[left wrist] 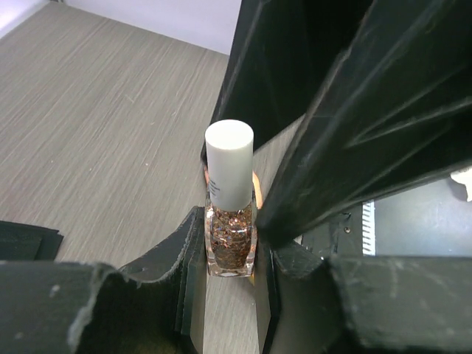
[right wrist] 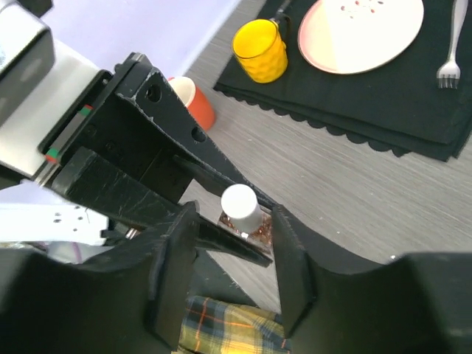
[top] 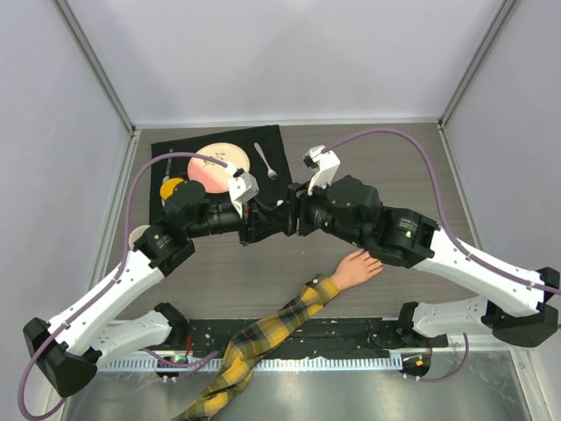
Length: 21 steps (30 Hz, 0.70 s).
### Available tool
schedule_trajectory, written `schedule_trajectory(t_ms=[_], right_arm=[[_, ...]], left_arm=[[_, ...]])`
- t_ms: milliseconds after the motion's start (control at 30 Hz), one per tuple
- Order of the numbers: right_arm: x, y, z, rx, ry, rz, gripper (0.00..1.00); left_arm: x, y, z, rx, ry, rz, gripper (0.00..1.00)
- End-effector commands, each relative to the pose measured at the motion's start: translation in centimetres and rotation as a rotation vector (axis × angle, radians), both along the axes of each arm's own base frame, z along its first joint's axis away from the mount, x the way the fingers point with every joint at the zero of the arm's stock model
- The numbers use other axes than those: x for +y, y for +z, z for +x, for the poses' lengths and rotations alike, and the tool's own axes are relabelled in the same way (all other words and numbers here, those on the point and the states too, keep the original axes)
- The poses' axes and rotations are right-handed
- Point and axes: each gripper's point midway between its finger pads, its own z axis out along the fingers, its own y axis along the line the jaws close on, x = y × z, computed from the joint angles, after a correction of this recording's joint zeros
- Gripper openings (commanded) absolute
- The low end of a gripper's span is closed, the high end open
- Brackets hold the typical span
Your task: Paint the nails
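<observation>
Shifting the bottle in the left grip looks like the main hazard. The left gripper [left wrist: 230,254] is clamped on the glass body of the polish bottle [left wrist: 231,247], holding it upright above the table [left wrist: 110,133]. The right gripper [right wrist: 234,220] has its fingers set apart on either side of the white cap [right wrist: 240,200], with a gap showing on each side, so it does not yet grip. If the right fingers close off-centre or too low, they could push the bottle sideways in the left grip. A twist against a weak hold would likely turn the whole bottle and not the cap.

The nails wait on the mannequin hand [top: 355,268], which lies on the table well apart from the bottle, under the right arm, on its plaid sleeve [top: 263,338]. The nails themselves are too small to make out.

The left wrist view shows most clearly the glittery contents and how the pads sit against the glass. The right wrist view alone shows the gaps around the cap, with the yellow cup [right wrist: 259,48], pink plate [right wrist: 361,29] and fork [right wrist: 446,55] beyond. Only the top view shows the hand at all.
</observation>
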Motion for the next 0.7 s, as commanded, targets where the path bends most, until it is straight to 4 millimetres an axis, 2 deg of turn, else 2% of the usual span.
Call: schedule_trajectory(t_ms=[0, 33, 100, 133, 167, 200, 233, 267, 300, 333, 467, 533, 567, 600, 633, 667], right_arm=[[0.2, 1.9, 0.5, -0.07, -0.065, -0.005, 0.46], [0.1, 1.5, 0.6, -0.076, -0.076, -0.027, 0.42], [-0.3, 0.6, 0.8, -0.102, -0.077, -0.076, 0.24], [-0.3, 0.4, 0.8, -0.127, -0.061, -0.094, 0.07], [-0.5, 0.6, 0.1, -0.153, -0.009, -0.094, 0.01], [0.2, -1.0, -1.1, -0.205, 0.133, -0.152, 0.01], [1.3, -0.9, -3.2, -0.228, 0.295, -0.11, 0.01], [2.2, -0.3, -9.1, -0.207, 0.663, -0.002, 0.01], [2.5, -0.7, -10.4, -0.197, 0.744, 0.055, 0.01], [2.4, -0.7, -11.7, -0.178, 0.812, 0.094, 0.01], [2.3, -1.8, -11.7, -0.121, 0.831, 0.126, 0.01], [2.3, -1.1, -11.1, -0.128, 0.783, 0.141, 0.01], [2.2, -0.6, -9.9, -0.142, 0.704, 0.138, 0.01], [1.9, -0.4, -9.5, -0.14, 0.667, 0.131, 0.21], [1.6, -0.1, -8.9, -0.139, 0.628, 0.128, 0.33], [1.2, 0.9, -7.4, -0.155, 0.526, 0.124, 0.44]], left_arm=[[0.1, 1.6, -0.1, -0.043, 0.011, -0.048, 0.0], [0.1, 1.8, -0.4, -0.044, -0.001, -0.053, 0.0], [-0.1, 1.9, -1.9, -0.036, -0.083, -0.062, 0.0], [-0.1, 2.2, -2.9, -0.038, -0.14, -0.068, 0.0], [-0.2, 2.2, -4.0, -0.03, -0.207, -0.071, 0.0], [0.1, 2.6, -7.6, 0.001, -0.411, -0.085, 0.0], [0.4, 3.0, -9.3, 0.027, -0.512, -0.093, 0.0], [0.7, 4.0, -10.9, -0.005, -0.636, -0.125, 0.0], [1.5, 4.2, -12.5, 0.082, -0.726, -0.118, 0.0], [1.6, 4.6, -12.7, 0.058, -0.733, -0.131, 0.0], [1.5, 4.5, -12.3, 0.023, -0.689, -0.138, 0.0], [1.1, 4.6, -11.6, 0.012, -0.653, -0.14, 0.0], [0.9, 4.4, -11.3, 0.018, -0.638, -0.135, 0.0], [0.8, 4.0, -11.1, 0.046, -0.623, -0.116, 0.0], [0.6, 3.8, -10.4, 0.008, -0.591, -0.109, 0.0], [0.5, 3.5, -10.3, 0.018, -0.584, -0.096, 0.0]])
